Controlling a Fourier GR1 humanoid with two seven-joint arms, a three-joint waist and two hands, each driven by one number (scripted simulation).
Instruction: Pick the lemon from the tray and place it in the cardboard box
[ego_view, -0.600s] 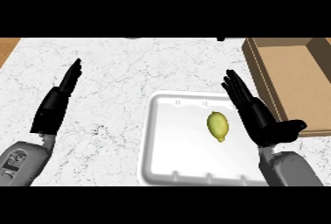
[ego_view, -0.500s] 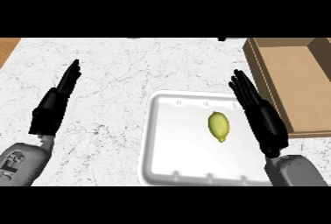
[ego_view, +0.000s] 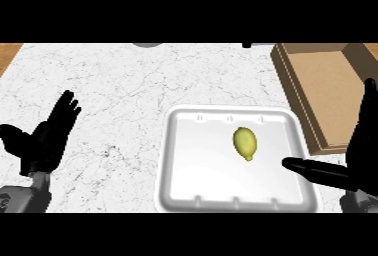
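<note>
The white marbled table (ego_view: 148, 85) fills most of the head view, and compared with half a second ago the view sits a little further right, so the tray, lemon and box show slightly further left. The cardboard box (ego_view: 319, 95) lies open at the upper right, its long wall just beside the right rim of the white tray (ego_view: 184, 170), which rests near the middle. The left hand (ego_view: 44, 140) shows at the left edge, fingers straight and spread wide, thumb out to the left, holding nothing; it now sits lower and nearer the edge than before. The right hand (ego_view: 362, 145) has shifted to the far right edge, over the tray's right rim and the box's near corner, fingers straight up, thumb stretched left over the tray floor, open and empty. The lemon (ego_view: 245, 143) lies in the tray, slightly right of its middle, long axis roughly up-down, unmoved, apart from the thumb tip.
</note>
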